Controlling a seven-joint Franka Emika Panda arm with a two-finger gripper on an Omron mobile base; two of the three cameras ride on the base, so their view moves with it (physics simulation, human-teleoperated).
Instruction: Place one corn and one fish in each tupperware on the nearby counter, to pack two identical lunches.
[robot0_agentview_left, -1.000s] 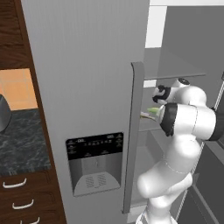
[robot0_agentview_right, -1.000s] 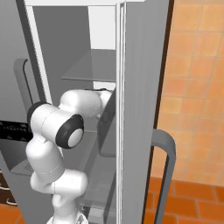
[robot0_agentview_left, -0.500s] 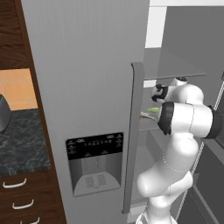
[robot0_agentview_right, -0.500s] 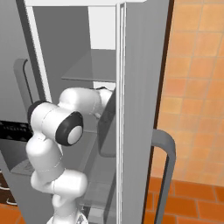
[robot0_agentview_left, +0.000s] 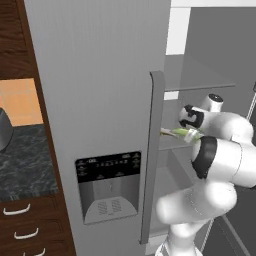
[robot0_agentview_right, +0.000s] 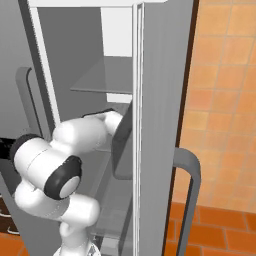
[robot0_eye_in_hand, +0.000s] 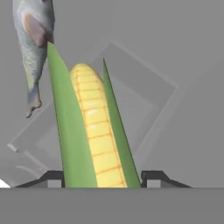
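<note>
— What are we seeing on the fridge door (robot0_agentview_left: 100, 100)?
— Brushed, matt grey metal. The corn (robot0_eye_in_hand: 94, 131) is showing bumpy yellow kernels and smooth green husk; the counter (robot0_agentview_left: 25, 160) is looking like polished marbled stone.

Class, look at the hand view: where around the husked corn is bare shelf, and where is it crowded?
Bare grey shelf lies right of the corn. Its left is crowded: the fish hangs beside the husk tip.

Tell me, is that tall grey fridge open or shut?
Open. The right-hand grey fridge door stands swung out, and the white robot arm reaches inside over the shelves; the left door is shut.
</note>
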